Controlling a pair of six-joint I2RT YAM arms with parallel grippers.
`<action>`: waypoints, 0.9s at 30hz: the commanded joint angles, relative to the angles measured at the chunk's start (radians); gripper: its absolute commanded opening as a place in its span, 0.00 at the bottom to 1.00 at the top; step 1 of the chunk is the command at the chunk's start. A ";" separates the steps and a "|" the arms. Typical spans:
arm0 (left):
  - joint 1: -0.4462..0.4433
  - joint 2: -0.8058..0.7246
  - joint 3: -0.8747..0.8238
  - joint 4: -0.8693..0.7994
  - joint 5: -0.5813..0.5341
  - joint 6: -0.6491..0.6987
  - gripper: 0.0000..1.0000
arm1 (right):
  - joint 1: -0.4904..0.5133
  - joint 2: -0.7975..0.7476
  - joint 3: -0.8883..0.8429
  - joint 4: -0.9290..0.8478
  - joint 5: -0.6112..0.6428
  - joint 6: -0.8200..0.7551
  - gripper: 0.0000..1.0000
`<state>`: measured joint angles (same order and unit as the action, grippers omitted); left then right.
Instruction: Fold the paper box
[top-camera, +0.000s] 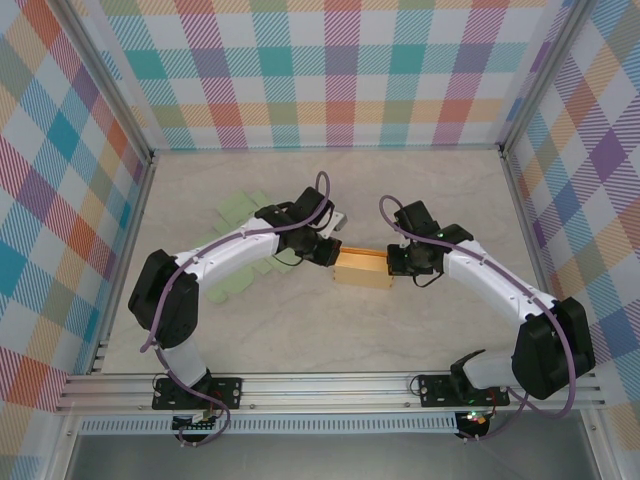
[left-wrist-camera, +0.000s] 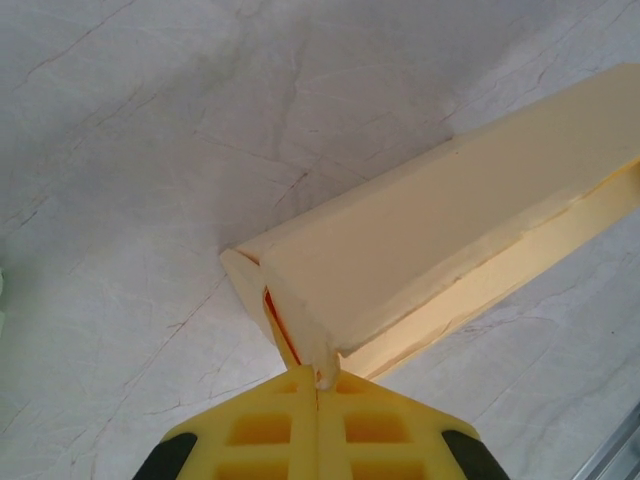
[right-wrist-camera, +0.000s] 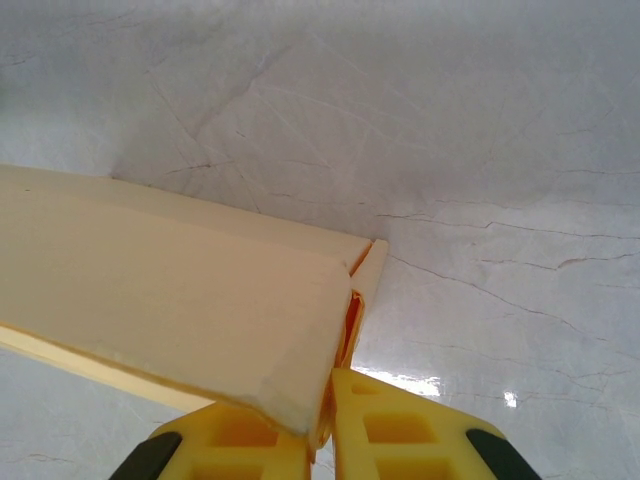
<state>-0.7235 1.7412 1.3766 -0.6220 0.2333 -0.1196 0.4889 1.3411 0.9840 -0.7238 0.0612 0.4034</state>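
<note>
2 arms meet over the tan paper box (top-camera: 362, 268) lying mid-table in the top view, with the left gripper (top-camera: 328, 252) at its left end, the right gripper (top-camera: 398, 262) at its right end, and pale green flat sheets (top-camera: 238, 213) under the left arm. From the left wrist, the yellow fingers (left-wrist-camera: 380, 430) are pressed together, pinching the box's end flap above the marble tabletop (left-wrist-camera: 120, 200). From the right wrist, that claw's fingers (right-wrist-camera: 400, 430) are likewise clamped on the box's opposite end.
</note>
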 joint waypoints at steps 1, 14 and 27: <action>-0.002 0.019 -0.033 -0.014 -0.035 0.001 0.03 | 0.011 0.011 0.004 -0.029 -0.018 -0.008 0.13; -0.007 -0.052 -0.060 0.039 -0.049 -0.020 0.25 | 0.011 -0.011 -0.011 -0.009 -0.006 0.012 0.15; -0.011 -0.177 -0.045 0.110 -0.186 -0.041 0.60 | 0.011 -0.017 -0.015 -0.005 -0.013 0.011 0.16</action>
<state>-0.7261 1.5940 1.3247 -0.5667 0.1036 -0.1425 0.4923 1.3388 0.9829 -0.7231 0.0605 0.4072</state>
